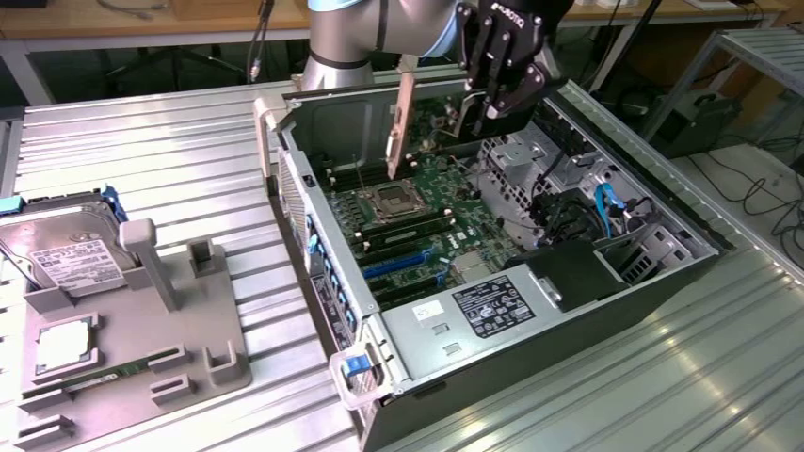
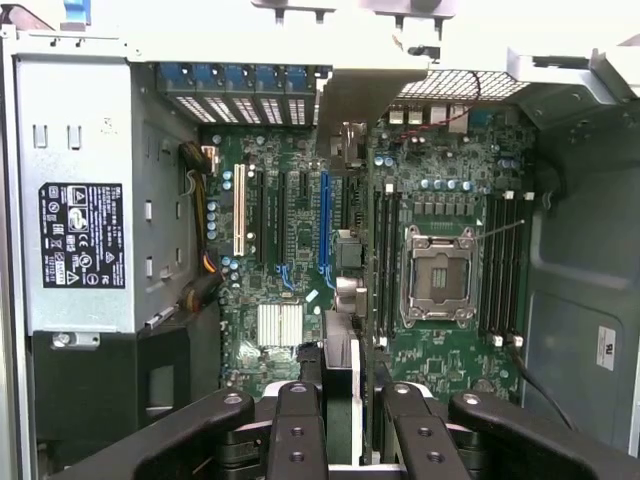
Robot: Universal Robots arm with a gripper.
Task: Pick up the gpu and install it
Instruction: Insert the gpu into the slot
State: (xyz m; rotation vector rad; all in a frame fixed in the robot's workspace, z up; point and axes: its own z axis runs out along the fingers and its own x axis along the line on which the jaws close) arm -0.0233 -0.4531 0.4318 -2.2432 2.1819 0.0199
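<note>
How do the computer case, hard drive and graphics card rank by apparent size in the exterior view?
1. Computer case, by far the largest.
2. Hard drive and graphics card: unsure, since the card is held edge-on by the end effector.

My gripper (image 2: 340, 420) pinches the gpu (image 2: 338, 370) by its edge, and I see the card edge-on, hanging over the open computer case (image 2: 575, 300). Under it lies the green motherboard (image 2: 450, 350) with a blue slot (image 2: 324, 225), a yellow slot (image 2: 239, 210) and the shiny processor socket (image 2: 438, 280). A silver power box (image 2: 85, 190) with a black label sits beside the board.
</note>
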